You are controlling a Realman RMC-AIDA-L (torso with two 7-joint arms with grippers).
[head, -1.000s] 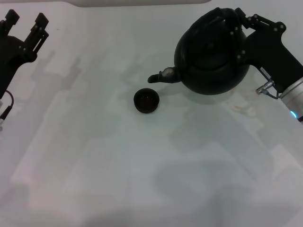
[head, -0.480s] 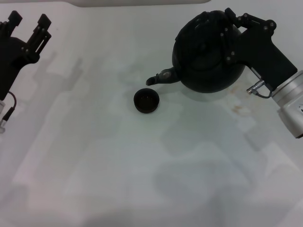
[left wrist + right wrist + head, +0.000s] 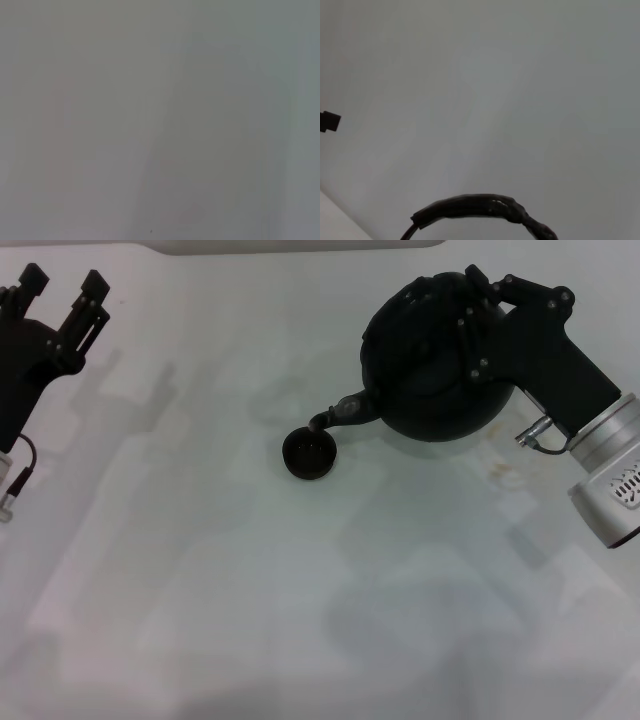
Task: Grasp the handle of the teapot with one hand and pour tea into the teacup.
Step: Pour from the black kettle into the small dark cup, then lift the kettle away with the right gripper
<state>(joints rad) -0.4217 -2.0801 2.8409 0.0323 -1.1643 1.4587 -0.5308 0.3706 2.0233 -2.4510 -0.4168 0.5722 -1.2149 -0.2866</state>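
Right gripper clamped on the handle of the teapot, far right of the surface; fingertips merge with the black handle, exact contact hard to make out. Right wrist view shows a dark arched strip of the handle, cut off at the frame edge, against the pale surface. Teapot tilted, spout pointing down-left, tip just over the rim of the teacup, which sits near centre. No liquid discernible; cup interior too dark to judge.

Left gripper parked at far left, fingers spread, well apart from the cup. Left wrist view blank grey, nothing identifiable.

Compared with half a second ago: teapot tipped further, spout lowered and closer to the teacup; teacup unmoved; left gripper unchanged.
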